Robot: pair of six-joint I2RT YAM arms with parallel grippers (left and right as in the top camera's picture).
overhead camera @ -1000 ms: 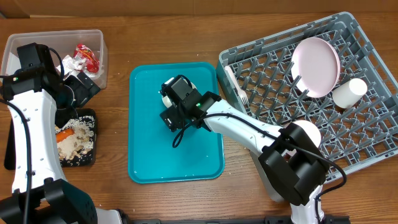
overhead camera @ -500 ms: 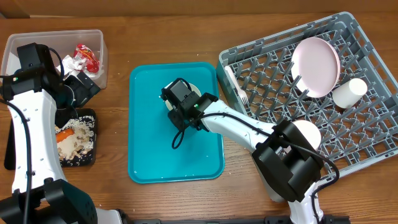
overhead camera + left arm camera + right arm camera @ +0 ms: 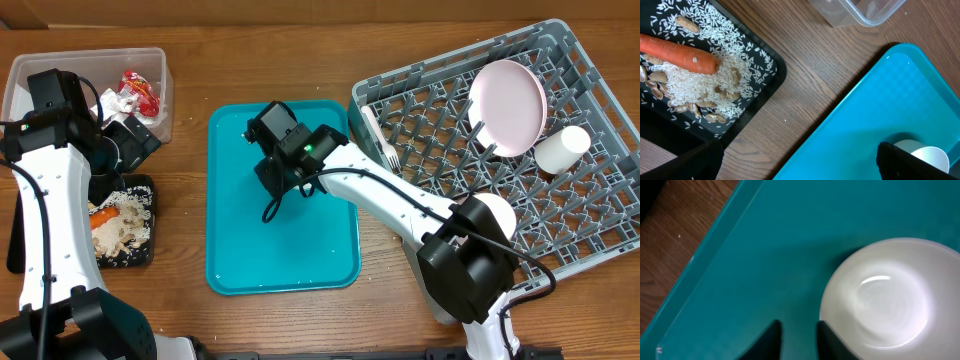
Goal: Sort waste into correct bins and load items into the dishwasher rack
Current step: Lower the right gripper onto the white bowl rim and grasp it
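Right claw (image 3: 797, 337): jaws drawn in from wide a second ago to a narrow slot. Only teal tray (image 3: 285, 250) shows between them. One finger (image 3: 832, 340) lies against the near rim of the bowl (image 3: 885, 300). Cannot tell whether anything is pinched.
Claw shift: overhead shows it has moved toward the tray's far left corner, so the wrist now hides the bowl from above.
Bowl: the last dish on the teal tray, upright and empty. From the wrist view I cannot tell whether it is lifted or resting on the tray.
Left claw (image 3: 795, 160): spread fully, holding nothing, unchanged. It hovers between the black tray (image 3: 767, 75) and the teal tray.
Waste: carrot (image 3: 677, 52), rice (image 3: 695, 82) and nuts lie in the black tray. The red wrapper (image 3: 138, 92) is in the clear tub (image 3: 20, 85).
Rack (image 3: 500, 160): already holds the plate (image 3: 508, 95), cup (image 3: 562, 148), fork (image 3: 385, 145) and a second bowl (image 3: 490, 212).
Reading: the closing looks like a try for the bowl's rim. If the rim slipped out, the claw needs to reopen and straddle it before the carry to the rack.
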